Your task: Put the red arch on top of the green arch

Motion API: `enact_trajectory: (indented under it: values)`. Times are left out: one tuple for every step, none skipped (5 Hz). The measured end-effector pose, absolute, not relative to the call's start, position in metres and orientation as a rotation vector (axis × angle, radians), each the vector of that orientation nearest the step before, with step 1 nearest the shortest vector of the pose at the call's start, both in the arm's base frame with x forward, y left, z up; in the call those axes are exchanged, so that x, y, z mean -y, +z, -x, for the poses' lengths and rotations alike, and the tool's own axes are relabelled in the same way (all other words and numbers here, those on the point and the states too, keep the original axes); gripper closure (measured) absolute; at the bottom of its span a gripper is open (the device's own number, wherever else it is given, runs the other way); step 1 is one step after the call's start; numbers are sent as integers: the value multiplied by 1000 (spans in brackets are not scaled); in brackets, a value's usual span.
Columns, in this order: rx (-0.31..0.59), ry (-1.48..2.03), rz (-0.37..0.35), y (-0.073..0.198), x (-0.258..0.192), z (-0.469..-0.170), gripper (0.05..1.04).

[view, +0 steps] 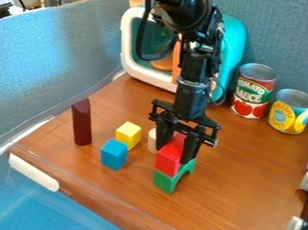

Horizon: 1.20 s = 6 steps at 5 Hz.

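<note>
Bright red arch, green arch beneath

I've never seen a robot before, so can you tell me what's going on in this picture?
The black machine is a robot arm. A camera looks down at a slant on the table, and the arm comes in from the top. Its fingers seem to hold the red arch, which sits on the green arch. Nearby are a yellow block, a blue block and a tall dark red one. Two cans, one red and one yellow, stand farther back.
</note>
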<state>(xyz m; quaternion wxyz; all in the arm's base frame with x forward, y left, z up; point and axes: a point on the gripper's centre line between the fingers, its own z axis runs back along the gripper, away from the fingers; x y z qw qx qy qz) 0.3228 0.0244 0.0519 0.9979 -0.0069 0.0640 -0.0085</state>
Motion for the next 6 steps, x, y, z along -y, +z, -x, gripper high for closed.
enact_trajectory:
  values:
    - [-140, -15, 6, 52, -26, -321, 147]
    - [-111, 1, -8, 63, -26, -322, 73]
    - [-53, -8, -27, 94, -19, -323, 78]
    - [39, 7, -66, 137, -24, -324, 83]
    - [62, 46, -88, 157, -38, -315, 83]
    - [41, 127, -90, 151, -66, -299, 83]
